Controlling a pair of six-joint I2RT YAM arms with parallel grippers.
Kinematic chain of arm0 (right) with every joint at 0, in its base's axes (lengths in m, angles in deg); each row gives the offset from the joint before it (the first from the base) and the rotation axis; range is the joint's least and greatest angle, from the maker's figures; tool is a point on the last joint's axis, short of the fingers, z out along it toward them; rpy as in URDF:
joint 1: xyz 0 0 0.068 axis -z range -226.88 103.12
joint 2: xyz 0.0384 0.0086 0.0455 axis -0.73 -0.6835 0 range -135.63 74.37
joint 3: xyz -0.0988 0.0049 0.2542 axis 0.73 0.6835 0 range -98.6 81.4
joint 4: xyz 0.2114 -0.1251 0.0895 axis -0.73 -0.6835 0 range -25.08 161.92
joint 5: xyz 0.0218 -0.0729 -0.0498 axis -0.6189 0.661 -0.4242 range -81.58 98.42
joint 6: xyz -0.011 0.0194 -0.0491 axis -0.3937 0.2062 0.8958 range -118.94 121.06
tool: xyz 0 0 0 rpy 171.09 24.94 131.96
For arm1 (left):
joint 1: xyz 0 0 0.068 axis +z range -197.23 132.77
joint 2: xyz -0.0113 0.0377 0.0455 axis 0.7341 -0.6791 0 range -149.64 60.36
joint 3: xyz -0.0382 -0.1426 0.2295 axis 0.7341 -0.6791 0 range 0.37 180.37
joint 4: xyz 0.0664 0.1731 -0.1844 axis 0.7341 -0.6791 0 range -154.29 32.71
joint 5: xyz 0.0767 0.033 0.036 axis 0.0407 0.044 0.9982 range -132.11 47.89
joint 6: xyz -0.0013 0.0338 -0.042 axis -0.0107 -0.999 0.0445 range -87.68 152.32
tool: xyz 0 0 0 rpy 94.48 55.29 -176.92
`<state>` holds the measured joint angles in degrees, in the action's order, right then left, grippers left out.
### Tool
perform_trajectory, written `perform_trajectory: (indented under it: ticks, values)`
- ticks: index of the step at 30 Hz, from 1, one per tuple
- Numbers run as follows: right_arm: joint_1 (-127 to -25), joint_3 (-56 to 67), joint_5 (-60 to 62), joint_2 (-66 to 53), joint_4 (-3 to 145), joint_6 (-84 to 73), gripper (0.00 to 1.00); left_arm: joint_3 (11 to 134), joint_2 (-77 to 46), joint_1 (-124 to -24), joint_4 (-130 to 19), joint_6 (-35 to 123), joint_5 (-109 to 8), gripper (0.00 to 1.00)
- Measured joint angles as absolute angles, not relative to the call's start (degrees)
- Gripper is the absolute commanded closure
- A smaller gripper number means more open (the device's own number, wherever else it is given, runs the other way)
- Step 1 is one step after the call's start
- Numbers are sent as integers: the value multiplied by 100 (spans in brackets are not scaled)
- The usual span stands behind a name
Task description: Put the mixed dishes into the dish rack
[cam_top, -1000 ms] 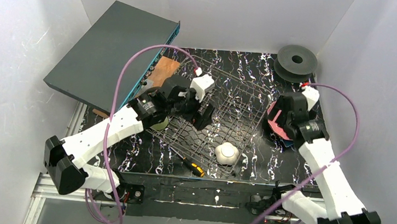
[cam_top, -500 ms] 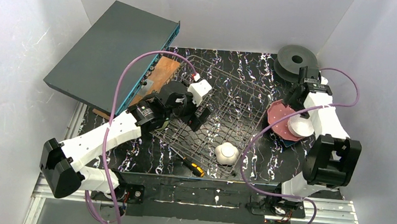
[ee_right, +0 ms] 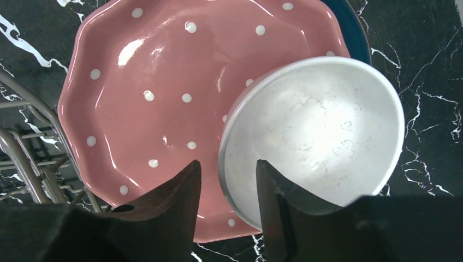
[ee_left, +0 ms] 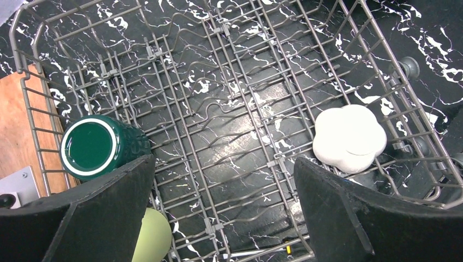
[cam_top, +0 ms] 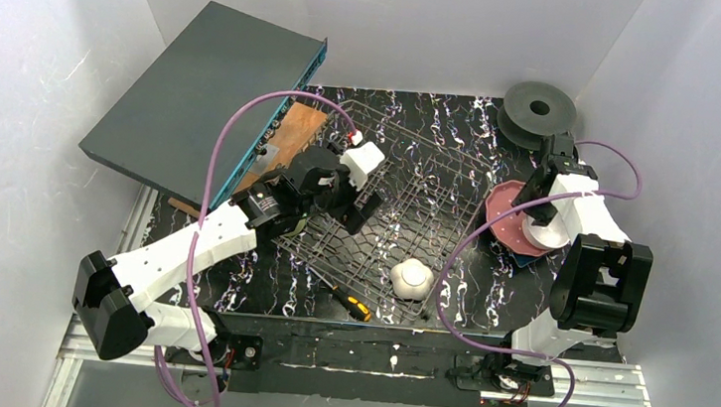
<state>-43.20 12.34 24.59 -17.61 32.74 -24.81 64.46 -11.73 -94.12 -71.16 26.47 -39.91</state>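
Since the right hand (ee_right: 226, 166) sits w/ one finger outside the rim of the white bowl (ee_right: 322, 131) and one inside, jaws roughly half apart and a sliver of gap on either side, I'd say it's not pinching yet, so nothing's held atm. That bowl rests off-centre on the pink plate (ee_right: 147, 98). The plate lies on the blue dish (ee_right: 357, 35), of which only a dark edge peeks out. All of it is on the worktop (cam_top: 465, 114), just right of the dish rack (cam_top: 427, 195).

Tips imo for this grab:
- Get the fingers deep over the rim before squeezing.
- Clamp firm bc glazed ceramic is slick.
- Go straight up so the plate underneath doesn't get dragged.
- A one-sided rim pinch will prob make the bowl want to tip, so carry it slow and low.
- Bare grid mid-rack looks like the obvious landing spot.

Over the rack the left hand (ee_left: 223, 164) hangs w/ jaws spread wide, empty. Worth watching for a clash there.

Dishes:
- 1 white bowl, 1 pink plate, 1 blue dish.
- 2 mugs. The dark green mug (ee_left: 90, 147) is bottom-up in the rack's left side. The pale yellow-green mug (ee_left: 152, 237) is half hidden under a finger, so I can't tell if it's inside the wires.
- 1 small white cup (ee_left: 349, 136), in the rack by its near corner.

Other stuff: 1 rack, 1 black spool (cam_top: 540, 109), 1 screwdriver (cam_top: 352, 304), 1 wooden board (cam_top: 299, 128), 1 grey box (cam_top: 203, 89).
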Motion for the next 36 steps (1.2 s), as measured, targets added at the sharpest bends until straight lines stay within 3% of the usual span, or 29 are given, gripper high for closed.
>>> perform_trajectory:
  ticks: [20, 30, 36]
  values:
    - [-4320, 1940, 2478, -1252, 4107, -2531, 95, 6293, -1368, -9412, -7011, 2542, -3753, 1]
    - [-4545, 2189, 2282, 420, 4208, -2523, 99, 6293, -1368, -9412, -6987, 2546, -3757, 1]
    - [-5039, 2484, 1169, 1498, 4304, -2448, 99, 6293, -1368, -9412, -6980, 2542, -3757, 1]
